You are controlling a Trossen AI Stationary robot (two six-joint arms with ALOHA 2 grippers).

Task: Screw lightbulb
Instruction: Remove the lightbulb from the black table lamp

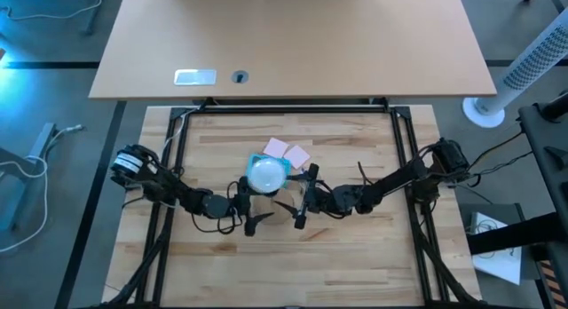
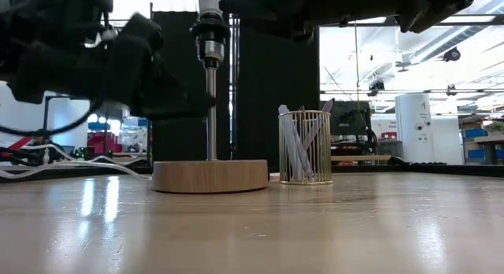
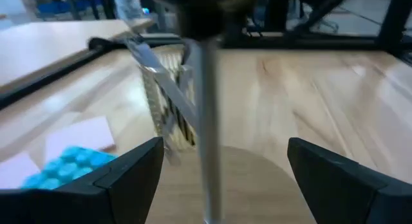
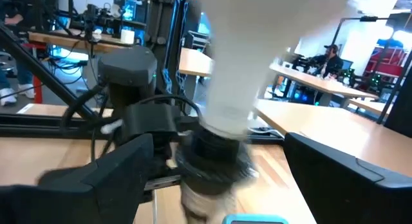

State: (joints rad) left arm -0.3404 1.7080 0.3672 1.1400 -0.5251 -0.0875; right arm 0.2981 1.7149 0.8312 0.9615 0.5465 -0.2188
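The frosted white lightbulb [image 1: 264, 174] stands upright with its narrow end in a black socket [image 4: 209, 147]. The socket tops a thin metal rod [image 2: 211, 109] that rises from a round wooden disc [image 2: 210, 176]. My left gripper [image 3: 222, 153] is open and low, its fingers on either side of the rod without touching it. My right gripper [image 4: 215, 156] is open and higher. Its fingers stand on either side of the socket and the lightbulb's neck [image 4: 241, 89], clear of both. In the high view the grippers [image 1: 251, 207] [image 1: 303, 198] face each other just on the near side of the lightbulb.
A gold wire cup [image 2: 305, 146] holding pens stands just to the right of the disc. A blue bumpy fidget toy [image 3: 71, 163] and pink sticky notes [image 1: 288, 152] lie behind the lamp. Bare wood [image 1: 284, 265] stretches toward the table's near edge.
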